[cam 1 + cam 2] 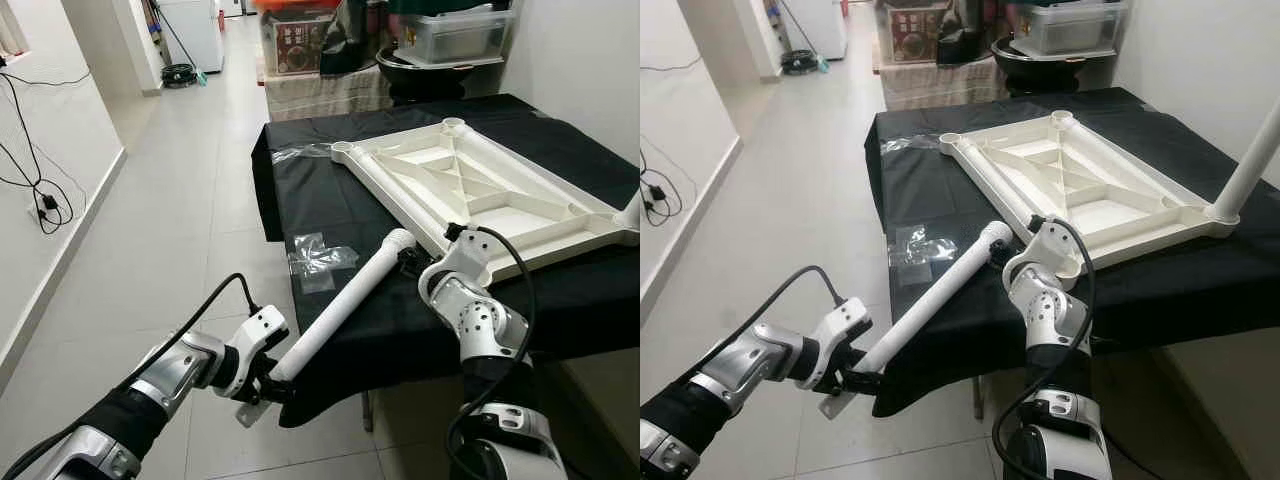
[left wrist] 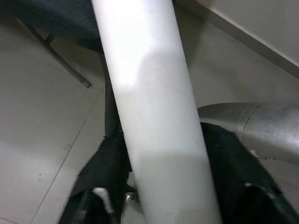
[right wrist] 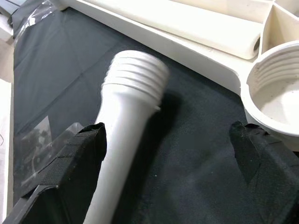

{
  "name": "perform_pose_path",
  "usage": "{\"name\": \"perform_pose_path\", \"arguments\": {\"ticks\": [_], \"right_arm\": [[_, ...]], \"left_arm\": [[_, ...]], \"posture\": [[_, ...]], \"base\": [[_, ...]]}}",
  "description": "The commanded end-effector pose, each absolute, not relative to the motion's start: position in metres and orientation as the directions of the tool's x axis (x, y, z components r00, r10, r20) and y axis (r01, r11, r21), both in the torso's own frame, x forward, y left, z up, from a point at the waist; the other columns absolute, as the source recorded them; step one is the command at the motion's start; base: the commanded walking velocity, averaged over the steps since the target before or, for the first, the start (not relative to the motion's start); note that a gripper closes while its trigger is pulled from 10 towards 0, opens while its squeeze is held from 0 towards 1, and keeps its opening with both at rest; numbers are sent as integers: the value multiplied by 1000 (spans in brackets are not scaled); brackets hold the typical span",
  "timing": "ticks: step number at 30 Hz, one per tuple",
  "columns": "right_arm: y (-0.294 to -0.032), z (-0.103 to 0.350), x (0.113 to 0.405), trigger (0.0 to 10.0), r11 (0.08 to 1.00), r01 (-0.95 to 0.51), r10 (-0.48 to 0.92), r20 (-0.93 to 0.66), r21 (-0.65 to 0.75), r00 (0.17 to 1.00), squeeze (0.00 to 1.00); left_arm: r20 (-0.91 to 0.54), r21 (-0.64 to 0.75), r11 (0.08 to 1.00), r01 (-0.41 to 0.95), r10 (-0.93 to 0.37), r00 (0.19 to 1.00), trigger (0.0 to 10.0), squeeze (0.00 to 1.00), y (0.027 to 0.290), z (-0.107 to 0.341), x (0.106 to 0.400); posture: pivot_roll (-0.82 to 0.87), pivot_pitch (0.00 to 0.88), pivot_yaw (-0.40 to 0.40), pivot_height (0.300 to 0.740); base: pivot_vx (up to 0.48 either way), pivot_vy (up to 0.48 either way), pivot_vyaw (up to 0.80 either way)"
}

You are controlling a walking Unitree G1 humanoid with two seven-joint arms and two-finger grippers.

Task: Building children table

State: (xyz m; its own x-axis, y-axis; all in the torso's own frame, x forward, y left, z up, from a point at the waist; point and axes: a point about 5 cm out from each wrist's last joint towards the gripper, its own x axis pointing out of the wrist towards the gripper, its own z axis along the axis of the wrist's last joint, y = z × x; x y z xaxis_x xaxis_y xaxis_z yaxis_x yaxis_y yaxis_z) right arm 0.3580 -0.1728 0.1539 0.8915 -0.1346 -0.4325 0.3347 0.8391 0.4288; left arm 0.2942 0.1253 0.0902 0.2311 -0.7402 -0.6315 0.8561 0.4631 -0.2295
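Note:
A white tabletop (image 1: 480, 185) lies upside down on the black-clothed table (image 1: 330, 200). One white leg (image 1: 1250, 160) stands in its near right corner. A second white table leg (image 1: 345, 305) slants from the table's front edge down toward the floor. My left gripper (image 1: 272, 385) is shut on its lower end, below the table edge. The leg's threaded end (image 3: 138, 70) rests on the cloth beside an empty corner socket (image 3: 275, 88). My right gripper (image 3: 170, 154) is open around this upper end, and one finger (image 3: 79, 158) is close against the leg.
Strips of clear tape lie on the cloth left of the leg, with more tape toward the far edge. Boxes and bins (image 1: 300, 45) stand behind the table. Tiled floor stretches to the left, with cables (image 1: 45, 205) along the wall.

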Motion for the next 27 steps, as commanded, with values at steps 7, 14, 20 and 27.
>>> {"name": "perform_pose_path", "arguments": {"ticks": [7, 14, 20, 27], "right_arm": [[-172, 152, 357, 10000, 841, 332, -126, -443, 427, 888, 0], [-169, 156, 358, 10000, 835, 304, -99, -419, 459, 903, 0], [-162, 191, 365, 10000, 662, 127, 43, -206, 739, 978, 0], [-145, 226, 357, 10000, 636, -247, 284, 76, 731, 956, 0]], "left_arm": [[-605, -211, 502, 839, -741, 291, 0, 0, 132, 97, 299], [-503, -212, 605, 767, -741, 445, 0, 0, 126, 109, 304], [-418, -107, 714, 692, -664, 620, 0, 0, 125, 109, 292], [-384, 18, 771, 636, -582, 717, 9686, 0, 137, 107, 285]], "posture": [[25, 0, 37, 740], [27, 0, 29, 740], [36, 0, 10, 740], [57, 0, -14, 740]], "base": [[0, 0, 0], [0, 0, 0], [0, 0, 0], [0, 0, 0]]}}
